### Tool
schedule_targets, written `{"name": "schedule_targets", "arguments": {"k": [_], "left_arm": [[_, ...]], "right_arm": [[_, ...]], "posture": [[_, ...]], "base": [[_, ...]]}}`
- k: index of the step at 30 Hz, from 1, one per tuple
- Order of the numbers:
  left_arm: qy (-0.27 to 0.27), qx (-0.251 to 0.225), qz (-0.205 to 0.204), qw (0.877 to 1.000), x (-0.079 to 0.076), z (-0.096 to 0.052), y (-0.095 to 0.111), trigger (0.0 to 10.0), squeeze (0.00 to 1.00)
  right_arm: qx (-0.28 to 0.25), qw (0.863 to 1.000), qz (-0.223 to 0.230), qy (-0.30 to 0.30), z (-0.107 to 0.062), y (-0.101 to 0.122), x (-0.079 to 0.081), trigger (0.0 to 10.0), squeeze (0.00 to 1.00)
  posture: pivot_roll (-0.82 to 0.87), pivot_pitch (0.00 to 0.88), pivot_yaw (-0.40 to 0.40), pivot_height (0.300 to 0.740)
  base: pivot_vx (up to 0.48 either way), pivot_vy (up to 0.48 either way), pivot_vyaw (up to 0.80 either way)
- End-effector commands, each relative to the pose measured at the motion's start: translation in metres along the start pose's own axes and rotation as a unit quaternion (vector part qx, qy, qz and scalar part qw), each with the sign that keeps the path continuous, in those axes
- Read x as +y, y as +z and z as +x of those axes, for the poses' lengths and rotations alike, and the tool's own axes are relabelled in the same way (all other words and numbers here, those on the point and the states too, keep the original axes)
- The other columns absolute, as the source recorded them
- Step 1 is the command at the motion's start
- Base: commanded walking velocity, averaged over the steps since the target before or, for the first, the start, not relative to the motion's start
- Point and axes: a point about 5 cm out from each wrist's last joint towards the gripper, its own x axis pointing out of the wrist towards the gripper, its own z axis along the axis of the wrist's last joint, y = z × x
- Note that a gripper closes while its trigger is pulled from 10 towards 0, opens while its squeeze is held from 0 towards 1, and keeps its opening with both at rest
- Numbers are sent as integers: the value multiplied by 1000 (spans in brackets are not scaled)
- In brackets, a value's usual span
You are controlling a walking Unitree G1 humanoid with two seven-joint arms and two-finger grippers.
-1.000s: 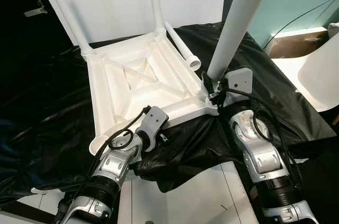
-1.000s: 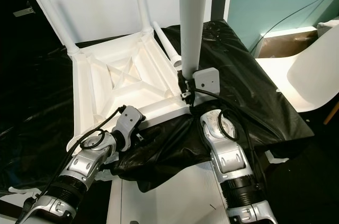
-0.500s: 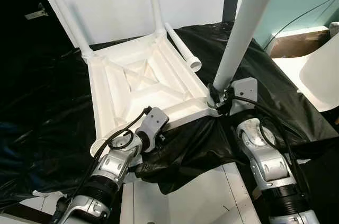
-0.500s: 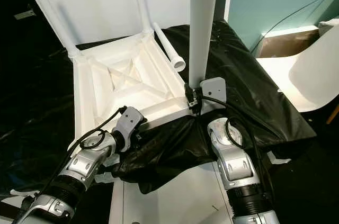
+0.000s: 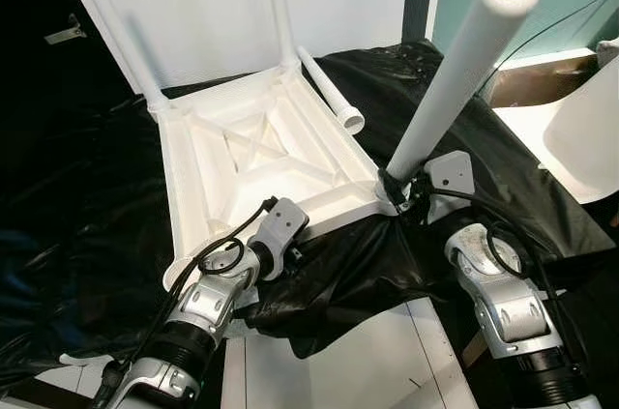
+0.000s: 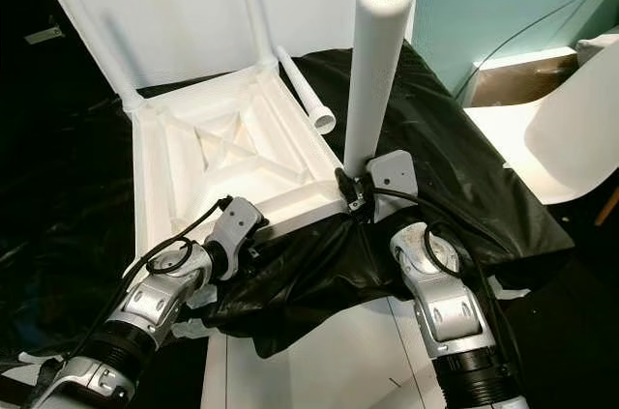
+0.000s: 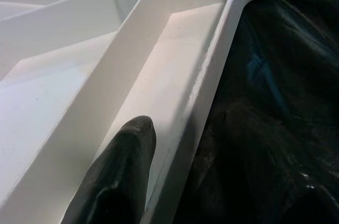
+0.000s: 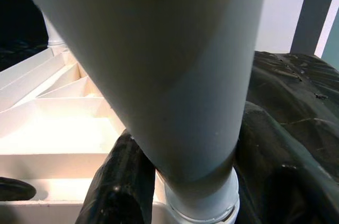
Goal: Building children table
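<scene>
White ribbed tabletop (image 5: 251, 153) upside down on black sheet; two legs upright, third leg (image 5: 455, 66) tilted in near corner socket.

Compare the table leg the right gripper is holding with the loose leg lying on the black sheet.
The held leg stands up, tilted, with its foot in the near right corner socket of the upturned tabletop; the loose leg lies flat on the black sheet beside the tabletop's edge, fitted into nothing. The right gripper is clamped round the held leg's base; nothing grips the loose leg. Both are white tubes with open ends.
</scene>
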Motion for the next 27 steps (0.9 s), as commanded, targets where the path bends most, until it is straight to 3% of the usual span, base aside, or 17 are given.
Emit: {"name": "schedule_targets", "arguments": {"k": [1,3,6,13,20,27], "left_arm": [[-79,14,-8,997,-12,1,-6,10000,0],[-79,13,-8,997,-12,2,-5,10000,0],[-82,11,-7,997,-13,2,-5,10000,0],[-113,-1,-6,994,-18,-2,-1,10000,0],[-124,1,-4,992,-20,-2,-1,10000,0],[-124,0,-6,992,-21,-2,-1,10000,0]], "right_arm": [[97,994,41,39,-4,-34,16,10000,0],[133,988,84,7,0,-38,8,10000,0],[142,980,135,-14,9,-30,2,10000,0],[146,972,182,-4,17,-16,2,10000,0],[206,957,202,22,22,-11,1,10000,0],[230,951,201,43,22,-4,-3,10000,0]], "posture": [[-153,0,122,740],[-153,0,124,740],[-149,0,124,740],[-143,0,120,740],[-146,0,114,740],[-144,0,110,740]], "base": [[0,0,0],[0,0,0],[0,0,0],[0,0,0],[0,0,0],[0,0,0]]}}
